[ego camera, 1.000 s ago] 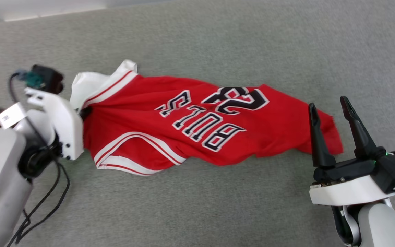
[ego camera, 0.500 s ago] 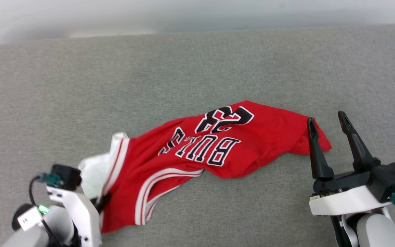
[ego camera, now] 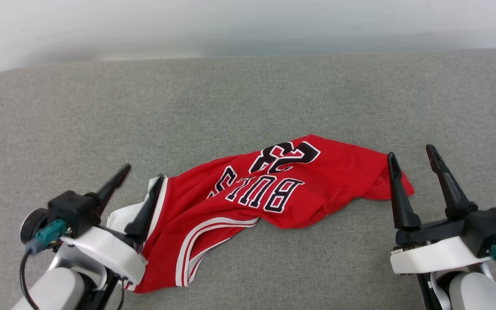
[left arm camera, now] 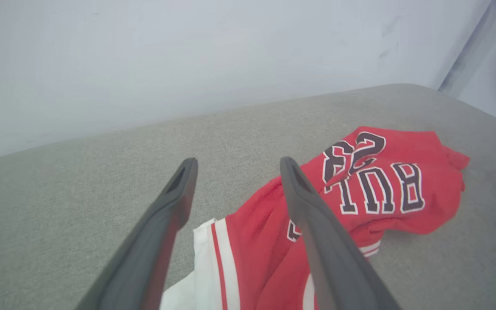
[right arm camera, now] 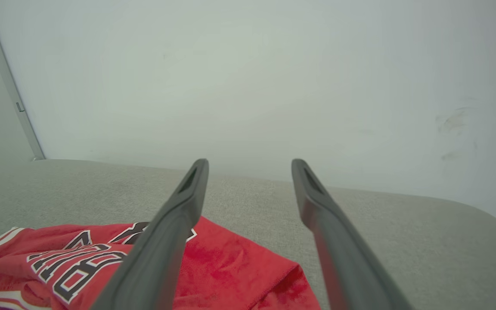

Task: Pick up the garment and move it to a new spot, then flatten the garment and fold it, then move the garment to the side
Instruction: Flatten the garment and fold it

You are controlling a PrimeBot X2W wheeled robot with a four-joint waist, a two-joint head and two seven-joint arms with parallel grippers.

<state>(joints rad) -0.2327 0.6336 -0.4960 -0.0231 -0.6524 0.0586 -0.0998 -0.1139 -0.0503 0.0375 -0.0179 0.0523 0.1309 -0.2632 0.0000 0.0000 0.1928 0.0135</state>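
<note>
The garment, a red jersey with white sleeves and black "BULLS 23" lettering face up, lies crumpled on the grey surface. My left gripper is open at the jersey's white-sleeve end, its fingers spread above the cloth and holding nothing. In the left wrist view the garment lies beyond and under the right finger of the left gripper. My right gripper stands open at the jersey's right hem, empty. In the right wrist view the garment lies low left of the right gripper.
A pale wall rises behind the far edge of the grey fabric surface. Bare grey surface stretches behind, left and right of the jersey.
The left gripper, shut on the sleeve end before, has opened and let the cloth go. The head camera shifted. The jersey was dragged toward me earlier.
</note>
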